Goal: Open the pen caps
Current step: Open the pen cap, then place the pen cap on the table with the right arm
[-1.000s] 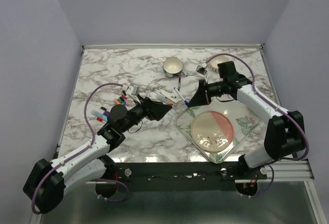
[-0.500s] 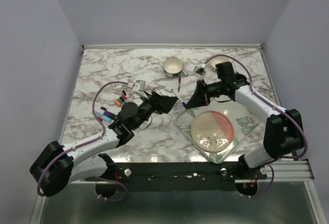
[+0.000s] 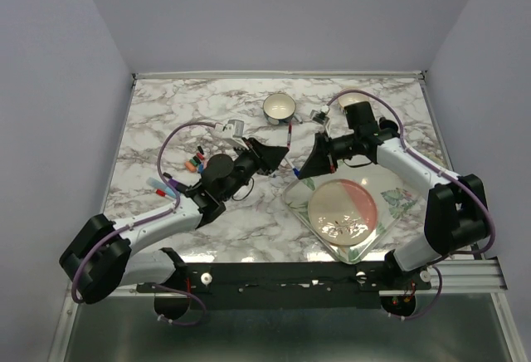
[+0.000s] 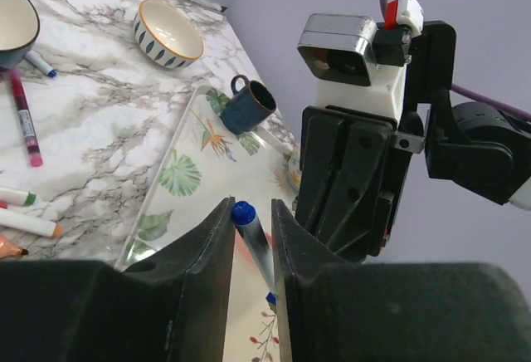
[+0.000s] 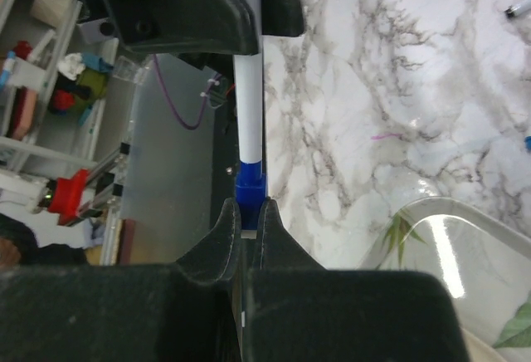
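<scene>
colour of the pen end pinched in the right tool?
Blue. The pen end shows best in the right wrist view.

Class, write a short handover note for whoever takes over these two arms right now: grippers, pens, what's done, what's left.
Right gripper: shut on one blue end of a white-barrelled marker pen, held in the air.
Left gripper: jaws narrowly either side of the other blue end; contact unclear.
Done: pen spans both grippers, in one piece.
Left: pull its cap off, then uncap the rest, such as the red pen on the marble table.
</scene>
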Controlling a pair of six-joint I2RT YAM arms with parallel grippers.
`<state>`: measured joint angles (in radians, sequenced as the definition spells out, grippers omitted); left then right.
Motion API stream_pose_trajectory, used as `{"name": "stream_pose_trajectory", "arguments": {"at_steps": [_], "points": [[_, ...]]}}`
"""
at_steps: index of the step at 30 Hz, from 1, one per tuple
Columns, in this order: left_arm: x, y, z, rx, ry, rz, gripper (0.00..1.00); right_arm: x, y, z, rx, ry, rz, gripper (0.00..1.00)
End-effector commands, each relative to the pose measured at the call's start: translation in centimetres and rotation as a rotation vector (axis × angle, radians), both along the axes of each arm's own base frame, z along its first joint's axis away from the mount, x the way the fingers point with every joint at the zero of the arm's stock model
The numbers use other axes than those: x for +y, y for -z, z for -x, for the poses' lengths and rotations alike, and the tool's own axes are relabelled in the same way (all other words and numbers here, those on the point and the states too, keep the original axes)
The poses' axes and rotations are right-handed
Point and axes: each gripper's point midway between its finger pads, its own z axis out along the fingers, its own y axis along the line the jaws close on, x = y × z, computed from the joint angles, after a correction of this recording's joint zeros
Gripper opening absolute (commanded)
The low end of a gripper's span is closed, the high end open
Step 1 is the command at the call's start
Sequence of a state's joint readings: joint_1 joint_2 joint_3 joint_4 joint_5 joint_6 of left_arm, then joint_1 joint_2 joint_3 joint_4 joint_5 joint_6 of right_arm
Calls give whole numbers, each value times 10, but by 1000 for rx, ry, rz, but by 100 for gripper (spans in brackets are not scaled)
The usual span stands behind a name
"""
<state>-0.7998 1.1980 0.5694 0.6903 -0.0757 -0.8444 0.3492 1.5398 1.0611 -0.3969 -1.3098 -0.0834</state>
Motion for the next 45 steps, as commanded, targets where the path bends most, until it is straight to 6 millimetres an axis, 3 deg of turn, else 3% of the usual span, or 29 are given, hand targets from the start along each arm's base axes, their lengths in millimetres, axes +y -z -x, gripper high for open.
{"name": "stream_pose_trajectory", "arguments": {"at_steps": [1,2,5,7,8,9,11,12,14,17,20,21,23,24,26,27,28,29,30,33,34,36,37,40,41,42,45], "points": [[-6,-16,-2,-23,11,0,9,4,-4,3,-11,-26,-12,1],[-6,-17,-3,-29,4,-10,0,4,-4,2,-18,-24,-9,0],[20,-28,-18,-42,-125,-41,0,7,-2,6,-28,-37,5,1],[50,-41,-29,-32,-219,-35,0,15,2,15,-46,-59,53,1],[77,-48,-45,-31,-300,-23,0,18,3,18,-76,-77,56,1],[95,-57,-49,-34,-336,-3,0,20,3,20,-82,-86,61,1],[116,-72,-56,-53,-374,7,0,27,7,29,-92,-117,72,1],[135,-73,-63,-48,-424,-6,0,29,9,30,-93,-121,79,1],[149,-80,-67,-55,-451,-9,0,30,11,31,-86,-130,85,1],[166,-84,-68,-63,-471,-25,0,30,16,28,-87,-116,107,1],[180,-86,-60,-78,-483,-102,0,31,33,7,-114,-15,211,1],[185,-82,-52,-71,-487,-149,0,28,48,-5,-126,34,292,1],[197,-80,-45,-80,-519,-226,0,34,50,-19,-151,62,346,1],[206,-79,-34,-102,-533,-295,0,35,68,-23,-118,68,411,1],[221,-65,-25,-92,-580,-372,0,48,77,-23,-109,47,457,1],[230,-65,-14,-113,-603,-403,0,57,71,-30,-124,41,466,1],[236,-62,-9,-119,-621,-422,0,67,90,-27,-95,6,505,1],[245,-52,-5,-106,-654,-444,0,74,94,-29,-82,5,523,1],[251,-54,5,-124,-676,-440,0,86,83,-40,-106,15,512,1],[266,-47,20,-137,-732,-453,0,115,102,-51,-37,28,539,5],[270,-47,23,-141,-747,-454,0,134,88,-60,-64,35,504,6],[278,-47,31,-153,-781,-444,0,155,103,-67,12,82,523,8],[280,-49,34,-157,-792,-438,0,176,87,-73,-14,93,489,8],[285,-55,39,-182,-817,-413,0,207,111,-82,70,209,541,9],[285,-55,40,-184,-816,-414,0,220,103,-85,93,242,518,9],[286,-57,41,-189,-818,-410,0,228,116,-92,102,277,525,10],[285,-57,41,-191,-812,-416,0,251,109,-105,107,351,496,16]]}}
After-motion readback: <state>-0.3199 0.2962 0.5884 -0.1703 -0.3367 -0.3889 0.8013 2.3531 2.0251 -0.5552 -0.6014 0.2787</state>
